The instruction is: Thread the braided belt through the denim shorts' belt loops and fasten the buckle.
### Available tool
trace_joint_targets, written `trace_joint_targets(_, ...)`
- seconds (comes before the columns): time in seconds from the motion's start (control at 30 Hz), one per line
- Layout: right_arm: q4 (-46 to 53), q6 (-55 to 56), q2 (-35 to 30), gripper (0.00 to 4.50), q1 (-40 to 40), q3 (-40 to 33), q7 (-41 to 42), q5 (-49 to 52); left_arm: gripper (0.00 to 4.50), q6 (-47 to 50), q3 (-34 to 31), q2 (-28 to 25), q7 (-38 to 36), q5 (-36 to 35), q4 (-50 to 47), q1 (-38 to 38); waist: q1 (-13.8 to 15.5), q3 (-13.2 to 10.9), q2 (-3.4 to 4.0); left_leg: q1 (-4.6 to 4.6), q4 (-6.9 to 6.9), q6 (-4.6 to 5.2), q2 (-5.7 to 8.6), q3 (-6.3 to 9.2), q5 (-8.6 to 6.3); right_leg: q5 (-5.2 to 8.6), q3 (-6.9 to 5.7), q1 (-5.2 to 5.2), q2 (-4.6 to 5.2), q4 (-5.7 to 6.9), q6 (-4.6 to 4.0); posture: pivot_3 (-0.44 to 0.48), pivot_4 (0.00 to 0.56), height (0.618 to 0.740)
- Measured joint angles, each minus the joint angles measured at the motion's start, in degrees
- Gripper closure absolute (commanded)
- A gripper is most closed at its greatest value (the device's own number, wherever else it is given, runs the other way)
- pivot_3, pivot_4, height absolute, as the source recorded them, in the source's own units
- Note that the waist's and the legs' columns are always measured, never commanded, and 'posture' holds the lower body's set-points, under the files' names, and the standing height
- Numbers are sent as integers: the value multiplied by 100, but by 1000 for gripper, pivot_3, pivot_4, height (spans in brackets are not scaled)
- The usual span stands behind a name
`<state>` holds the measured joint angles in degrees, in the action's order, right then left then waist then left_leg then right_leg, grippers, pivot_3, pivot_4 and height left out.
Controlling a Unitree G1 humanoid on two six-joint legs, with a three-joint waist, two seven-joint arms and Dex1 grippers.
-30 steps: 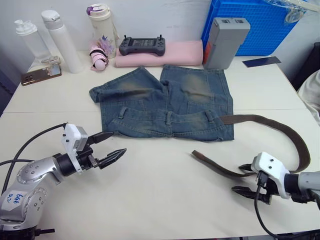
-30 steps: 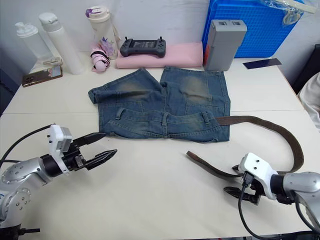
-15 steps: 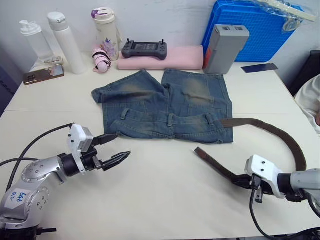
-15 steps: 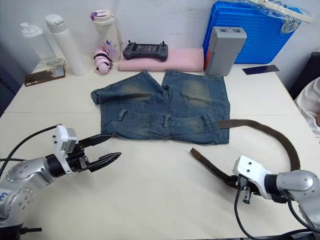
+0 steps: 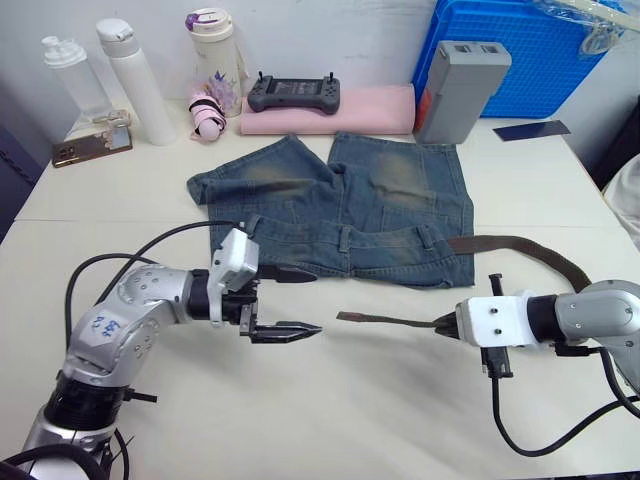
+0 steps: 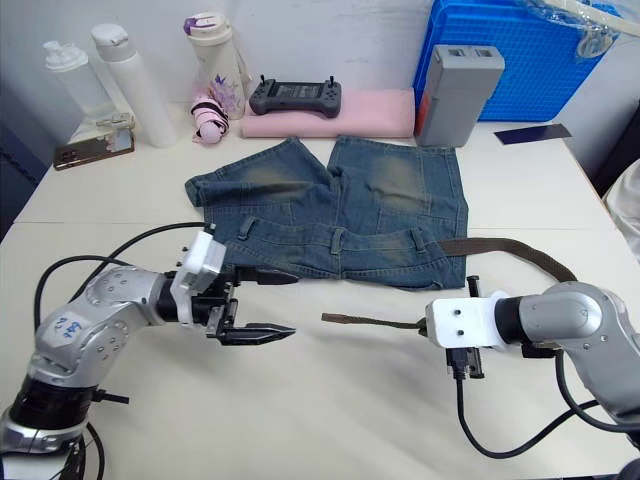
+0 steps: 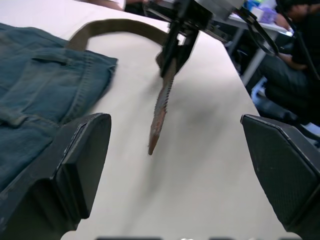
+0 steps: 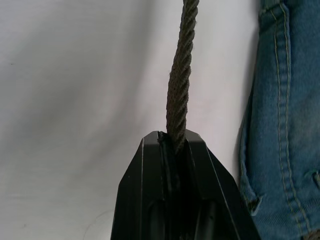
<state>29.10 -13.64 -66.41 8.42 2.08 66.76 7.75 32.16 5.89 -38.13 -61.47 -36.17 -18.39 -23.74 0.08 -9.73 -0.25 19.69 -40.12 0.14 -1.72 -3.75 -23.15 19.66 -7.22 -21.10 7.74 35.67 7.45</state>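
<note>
My right pincer [image 5: 441,325] is clamped tight on the braided belt [image 5: 385,320], near its free end, which sticks out level above the table [image 5: 350,420] toward my left side. Behind my grip the belt curves back to the waistband corner of the denim shorts [image 5: 340,205], which lie flat on the table with the waistband nearest me. My left pincer [image 5: 300,302] is spread wide and holds nothing, just beside the waistband, its fingertips pointing at the belt's free end and close to it.

Faded blue-grey denim shorts [image 5: 350,215], dark-brown braided belt [image 5: 520,245]
</note>
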Motion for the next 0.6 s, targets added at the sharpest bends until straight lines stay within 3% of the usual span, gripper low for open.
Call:
trace_joint_targets(0.2, 255, -77, 0, 4481, 233, 14, 113, 27, 0, -598, 717, 485, -379, 677, 903, -383, -34, 0, 0, 58, -42, 0, -2, -3, 0, 0, -22, -43, -5, 20, 0, 0, 150, 740)
trace_joint_targets(0.37, 350, -248, 1, 4481, 275, 12, 112, 61, 0, -940, 854, 785, -442, 1014, 1368, -431, -11, -1, 1, 65, -62, 1, -2, 0, 0, 0, -24, -42, -1, 26, 0, 0, 150, 740)
trace_joint_targets(0.47, 467, -338, 0, 4500, 275, 6, 111, 83, 792, -962, 857, 940, -442, 1047, 1473, -432, -13, -1, 1, 66, -66, 2, -3, 8, 0, 0, -23, -42, -1, 28, 0, 0, 150, 740)
trace_joint_targets(0.6, 502, -451, 0, 4500, 275, -9, 94, 133, 2645, -877, 807, 1014, -448, 973, 1453, -430, -18, -1, 1, 66, -67, 2, -3, 13, -1, 0, -23, -42, -1, 30, 0, 0, 150, 740)
